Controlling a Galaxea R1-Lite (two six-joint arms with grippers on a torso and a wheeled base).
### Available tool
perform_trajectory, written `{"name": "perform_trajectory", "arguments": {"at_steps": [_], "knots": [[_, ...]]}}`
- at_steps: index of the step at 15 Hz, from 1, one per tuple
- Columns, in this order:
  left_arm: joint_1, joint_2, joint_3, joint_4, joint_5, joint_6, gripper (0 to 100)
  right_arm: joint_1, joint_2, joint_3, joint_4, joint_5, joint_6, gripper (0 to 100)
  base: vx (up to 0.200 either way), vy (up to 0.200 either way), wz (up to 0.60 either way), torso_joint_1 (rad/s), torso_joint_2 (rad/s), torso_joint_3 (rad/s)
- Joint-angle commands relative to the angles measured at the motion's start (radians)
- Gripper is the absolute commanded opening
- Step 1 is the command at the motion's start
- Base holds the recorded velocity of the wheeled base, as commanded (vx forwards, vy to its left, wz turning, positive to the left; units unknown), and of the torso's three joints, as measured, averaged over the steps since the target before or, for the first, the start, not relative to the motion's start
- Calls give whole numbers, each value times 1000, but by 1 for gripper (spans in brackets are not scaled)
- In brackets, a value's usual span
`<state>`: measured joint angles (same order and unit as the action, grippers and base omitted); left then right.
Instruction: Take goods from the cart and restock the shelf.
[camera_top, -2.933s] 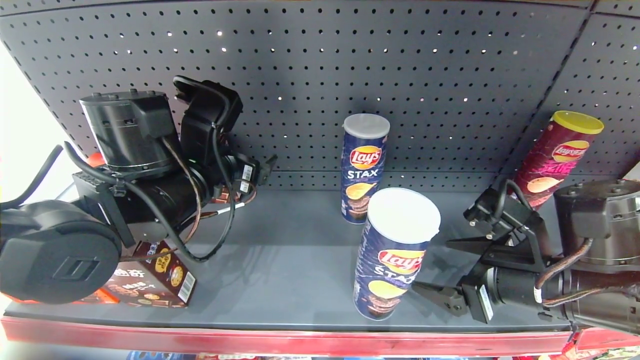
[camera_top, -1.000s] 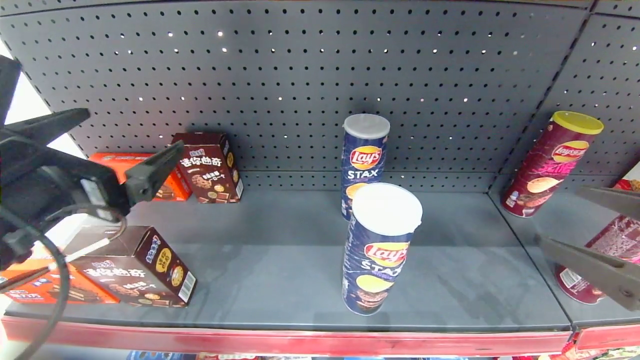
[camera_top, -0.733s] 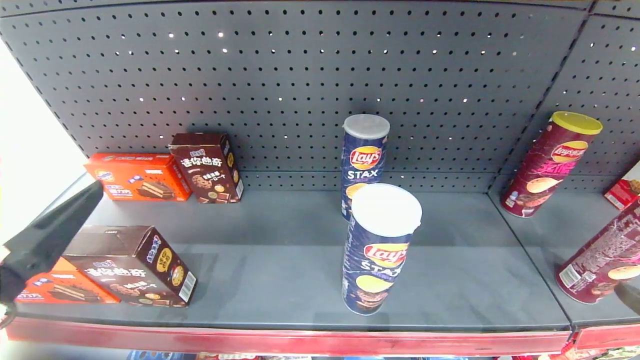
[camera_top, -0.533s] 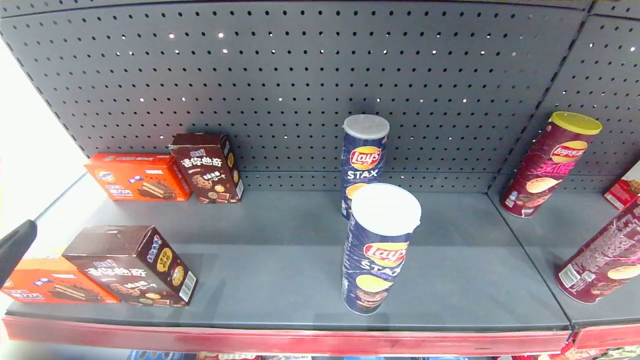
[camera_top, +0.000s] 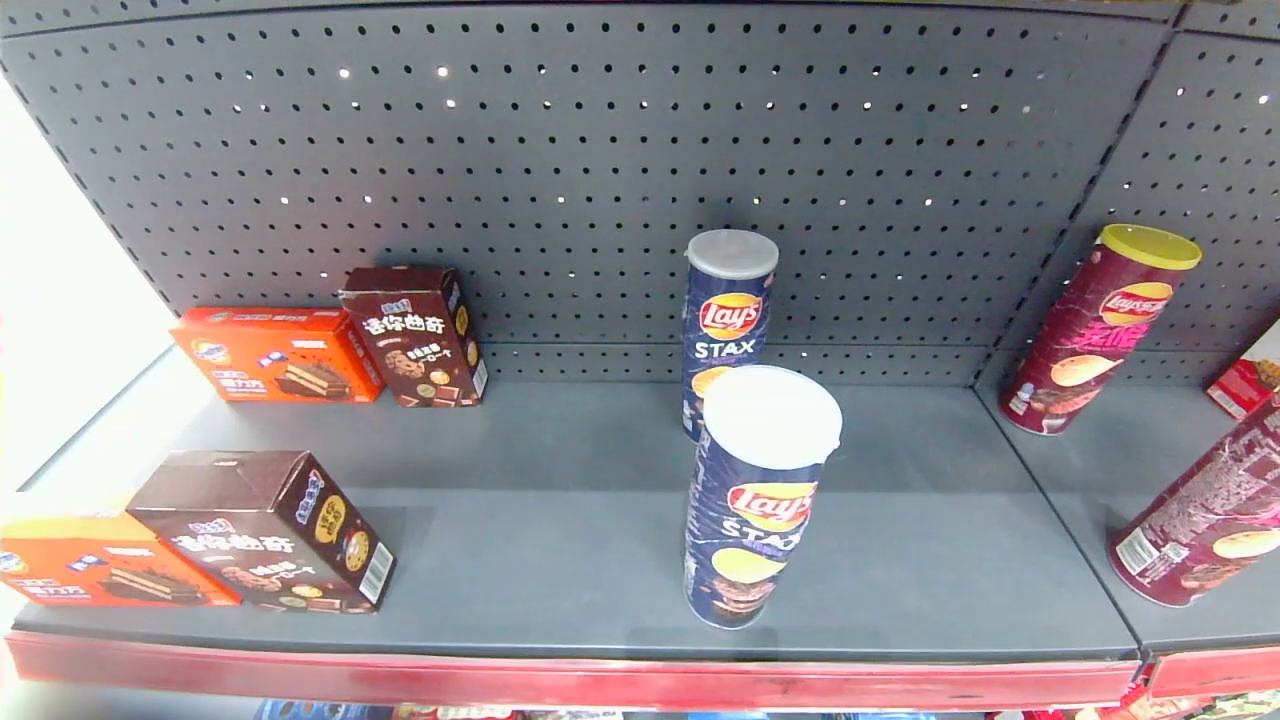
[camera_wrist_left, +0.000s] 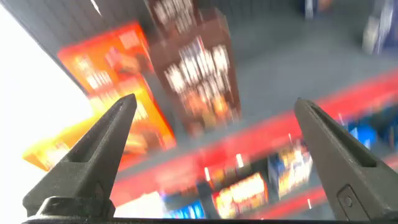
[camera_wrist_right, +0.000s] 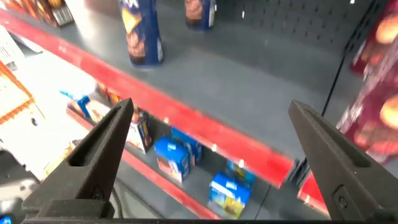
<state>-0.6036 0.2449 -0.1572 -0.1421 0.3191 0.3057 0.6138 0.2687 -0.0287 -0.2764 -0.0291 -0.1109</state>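
- My left gripper (camera_wrist_left: 214, 155) is spread wide and holds nothing. It hangs out in front of the red edge (camera_top: 570, 680) of the shelf (camera_top: 560, 500).
- Straight ahead of it, just past that edge, the front orange box (camera_top: 90, 572) lies just beside the front brown box (camera_top: 265, 530). Both are blurred from my wrist.
- Farther beyond them, the rear orange box (camera_top: 275, 352) and rear brown box (camera_top: 412, 333) sit side by side at the pegboard back (camera_top: 600, 170).
- Toward my right gripper's side, the front blue can (camera_top: 755, 500) stands upright near the edge. The rear blue can (camera_top: 728, 320) is right behind it.
- Ahead of my right gripper (camera_wrist_right: 211, 155), the rear maroon can (camera_top: 1095, 330) and front maroon can (camera_top: 1200, 530) stand in the next bay.
- My right gripper is also wide open and empty, out in front of the red edge.
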Motion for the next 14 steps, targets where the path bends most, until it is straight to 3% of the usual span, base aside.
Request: {"name": "perform_trajectory", "arguments": {"at_steps": [1, 3, 4, 5, 6, 8, 11, 12, 14], "knots": [[2, -81, 100, 6, 0, -8, 100, -8, -36, 29, 14, -2, 3, 100, 0, 0, 0, 0, 0, 0], [16, -104, 157, 62, 0, -8, 100, -55, -71, 27, 204, 2, 13, 100, 0, 0, 0, 0, 0, 0], [16, -104, 157, 62, 0, -8, 100, -55, -71, 27, 204, 2, 13, 100, 0, 0, 0, 0, 0, 0], [48, -113, 156, 82, 0, -10, 100, -131, -63, 3, 281, 8, 49, 100, 0, 0, 0, 0, 0, 0], [74, -102, 156, 82, 0, -17, 100, -181, -19, 3, 281, 6, 68, 100, 0, 0, 0, 0, 0, 0], [142, -30, 156, 82, 0, -43, 100, -388, 124, 3, 281, 8, 91, 100, 0, 0, 0, 0, 0, 0], [150, 5, 157, 82, 0, -45, 100, -635, 73, 4, 281, 6, 88, 100, 0, 0, 0, 0, 0, 0], [150, 2, 157, 82, 1, -51, 100, -692, -22, 1, 284, 28, 94, 100, 0, 0, 0, 0, 0, 0], [188, 1, 157, 84, 1, -73, 100, -704, -178, 13, 260, 163, 115, 100, 0, 0, 0, 0, 0, 0]]}}
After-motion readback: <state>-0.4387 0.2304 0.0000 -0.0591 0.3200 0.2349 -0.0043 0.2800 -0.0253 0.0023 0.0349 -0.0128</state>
